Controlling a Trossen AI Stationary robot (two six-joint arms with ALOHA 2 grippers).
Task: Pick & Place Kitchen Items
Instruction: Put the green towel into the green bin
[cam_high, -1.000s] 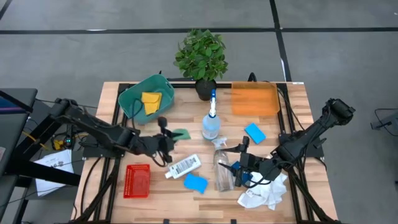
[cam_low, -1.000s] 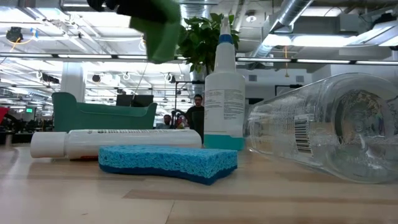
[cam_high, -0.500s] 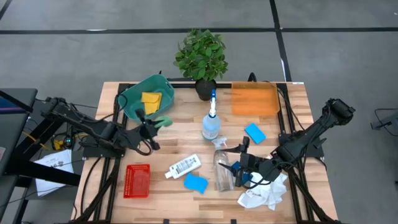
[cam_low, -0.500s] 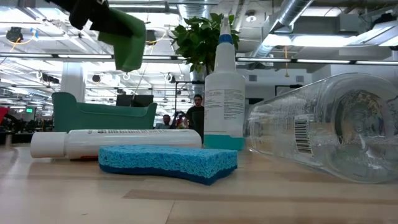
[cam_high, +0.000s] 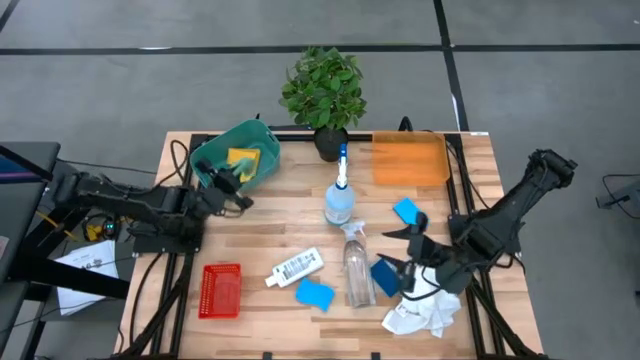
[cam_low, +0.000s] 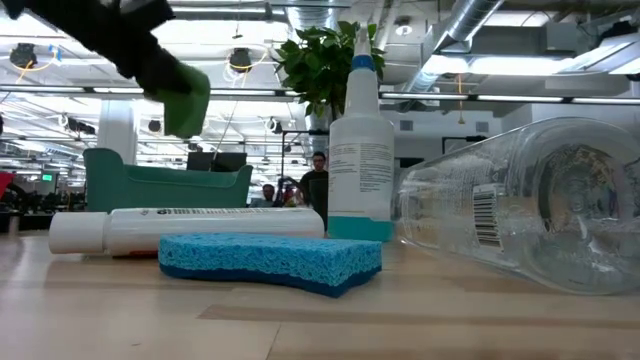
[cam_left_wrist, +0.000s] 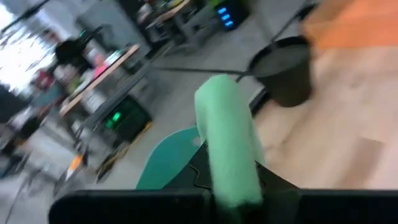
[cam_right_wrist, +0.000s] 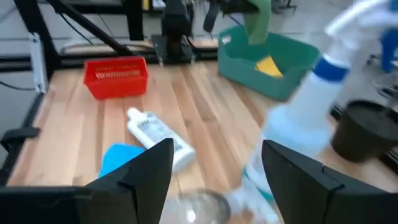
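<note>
My left gripper (cam_high: 228, 183) is shut on a green sponge (cam_left_wrist: 227, 143), held in the air at the near rim of the teal bin (cam_high: 205, 158). A yellow sponge (cam_high: 241, 160) lies in that bin. My right gripper (cam_high: 398, 248) hovers open with nothing between its fingers, to the right of a clear spray bottle (cam_high: 357, 266) that lies on its side. A second spray bottle (cam_high: 340, 200) stands upright mid-table. A small white bottle (cam_high: 295, 267) lies flat. Blue sponges (cam_high: 315, 293) (cam_high: 410, 212) (cam_high: 385, 277) and a white cloth (cam_high: 425, 312) lie on the table. My left gripper pinches the green sponge by its lower end (cam_left_wrist: 235, 186) between its two fingers. The fingers come nearly level from the table's left. The sponge is lifted clear, and its free end (cam_low: 186, 100) sticks out past the fingers.
A potted plant (cam_high: 323, 95) stands at the far edge, with an orange tray (cam_high: 408, 160) to its right. A red basket (cam_high: 220, 290) sits at the near left. People show in the room beyond the table.
My left gripper has carried the green sponge toward the table's left and far edge, from beside the upright spray bottle to the teal bin, sinking a little and turning. My right gripper has drawn back from the lying spray bottle toward the right edge, still open.
</note>
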